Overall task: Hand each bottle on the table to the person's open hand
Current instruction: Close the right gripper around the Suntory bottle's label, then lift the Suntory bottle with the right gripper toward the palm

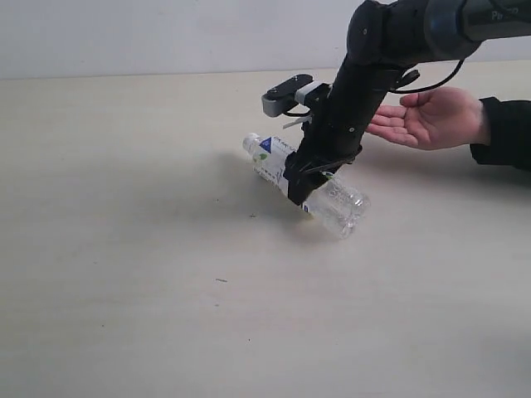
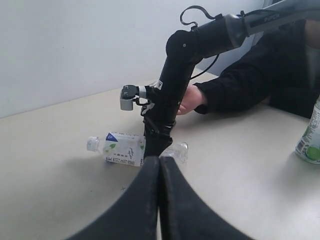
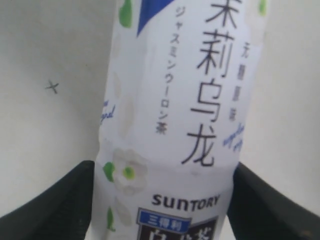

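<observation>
A clear bottle point(image 1: 274, 162) with a white cap and a white-and-green label lies on its side on the table point(image 1: 124, 249). My right gripper point(image 1: 303, 186) comes down over its middle. In the right wrist view the label of this bottle point(image 3: 170, 115) fills the gap, and both black fingers point(image 3: 65, 200) press against its sides. The person's open hand point(image 1: 427, 116) waits palm up just behind the right arm. My left gripper point(image 2: 160, 162) is shut and empty, and it looks at the bottle point(image 2: 122, 149) from a distance. It does not show in the exterior view.
A second bottle point(image 2: 311, 140) with a green-and-white label stands upright at the edge of the left wrist view. The person's dark sleeve point(image 1: 502, 133) rests on the table at the right. A pale wall runs behind the table.
</observation>
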Controlling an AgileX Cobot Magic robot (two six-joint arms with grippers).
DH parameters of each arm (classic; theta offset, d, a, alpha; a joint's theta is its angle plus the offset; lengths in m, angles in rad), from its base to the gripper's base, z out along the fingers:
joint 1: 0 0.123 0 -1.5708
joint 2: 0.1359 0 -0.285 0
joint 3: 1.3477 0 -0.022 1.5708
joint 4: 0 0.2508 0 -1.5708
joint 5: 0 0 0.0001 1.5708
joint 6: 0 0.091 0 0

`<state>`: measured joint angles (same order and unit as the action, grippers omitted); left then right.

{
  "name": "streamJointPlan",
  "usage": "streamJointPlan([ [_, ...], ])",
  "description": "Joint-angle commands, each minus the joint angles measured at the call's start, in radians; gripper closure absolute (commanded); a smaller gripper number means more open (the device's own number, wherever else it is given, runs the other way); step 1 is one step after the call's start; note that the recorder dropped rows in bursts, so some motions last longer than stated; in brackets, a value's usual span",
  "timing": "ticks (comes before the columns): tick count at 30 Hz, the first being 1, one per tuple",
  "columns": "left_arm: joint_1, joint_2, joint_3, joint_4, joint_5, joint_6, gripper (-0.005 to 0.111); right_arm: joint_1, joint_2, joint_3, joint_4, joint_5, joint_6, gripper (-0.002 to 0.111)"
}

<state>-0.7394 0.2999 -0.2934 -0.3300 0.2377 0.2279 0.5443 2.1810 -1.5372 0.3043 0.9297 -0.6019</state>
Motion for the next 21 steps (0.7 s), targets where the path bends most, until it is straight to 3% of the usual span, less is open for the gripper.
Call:
streamJointPlan([
  [1,0.002,-0.008,0.004,0.005,0.000,0.003,0.107,0.003,-0.019,-0.005,0.029,0.059,0.011,0.108],
  [21,0.002,-0.008,0.004,0.005,0.000,0.003,0.107,0.003,-0.461,-0.005,0.030,0.023,0.177,0.108],
])
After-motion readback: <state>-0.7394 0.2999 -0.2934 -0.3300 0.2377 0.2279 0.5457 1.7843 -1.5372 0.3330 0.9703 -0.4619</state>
